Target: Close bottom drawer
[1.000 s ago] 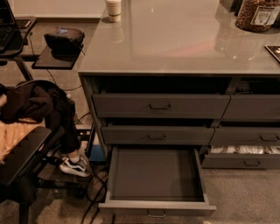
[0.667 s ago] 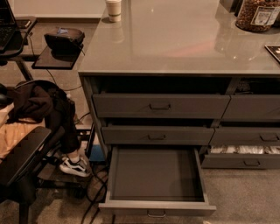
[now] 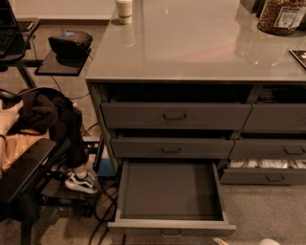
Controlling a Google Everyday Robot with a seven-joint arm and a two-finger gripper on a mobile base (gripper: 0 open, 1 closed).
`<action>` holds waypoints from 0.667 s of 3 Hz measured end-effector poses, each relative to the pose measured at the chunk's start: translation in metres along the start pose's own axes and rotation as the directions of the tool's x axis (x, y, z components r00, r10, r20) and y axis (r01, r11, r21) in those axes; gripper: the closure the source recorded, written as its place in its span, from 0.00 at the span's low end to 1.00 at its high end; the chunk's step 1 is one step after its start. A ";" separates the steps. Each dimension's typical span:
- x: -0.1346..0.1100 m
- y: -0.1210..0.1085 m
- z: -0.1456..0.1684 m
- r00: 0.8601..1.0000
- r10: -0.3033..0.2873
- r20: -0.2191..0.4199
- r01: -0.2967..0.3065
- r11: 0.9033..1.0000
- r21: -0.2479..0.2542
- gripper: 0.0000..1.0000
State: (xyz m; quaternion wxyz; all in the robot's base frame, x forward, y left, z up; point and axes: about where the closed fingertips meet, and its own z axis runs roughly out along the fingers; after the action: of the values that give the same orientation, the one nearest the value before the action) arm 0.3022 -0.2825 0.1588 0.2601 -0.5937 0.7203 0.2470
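Observation:
The bottom drawer (image 3: 172, 195) is pulled far out of the grey cabinet, low at the centre. It is wide and shallow with a bare dark inside. Its low front (image 3: 143, 227) carries a small handle (image 3: 170, 234) at the bottom edge of the view. Only pale bits of my gripper (image 3: 246, 242) show at the bottom edge, on the carpet side just right of the drawer's front corner. It touches nothing.
Two taller-fronted drawers (image 3: 175, 116) sit above it, slightly out. At the right a drawer with pale packets (image 3: 266, 164) is partly open. The countertop (image 3: 191, 43) holds a cup (image 3: 124, 10) and a jar (image 3: 282, 16). A chair with clothes (image 3: 38, 139), a shoe (image 3: 81, 182) and cables (image 3: 103, 210) crowd the left.
The bottom drawer stays open as before. A little more of my gripper shows at the bottom edge.

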 end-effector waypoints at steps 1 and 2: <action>-0.005 -0.019 0.016 0.999 -0.043 0.024 0.042 0.999 0.020 0.00; -0.015 -0.049 0.028 0.996 -0.085 0.036 0.083 0.994 0.066 0.00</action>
State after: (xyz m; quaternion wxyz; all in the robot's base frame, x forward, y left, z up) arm 0.3549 -0.2619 0.1459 0.3032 -0.6098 0.6972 0.2237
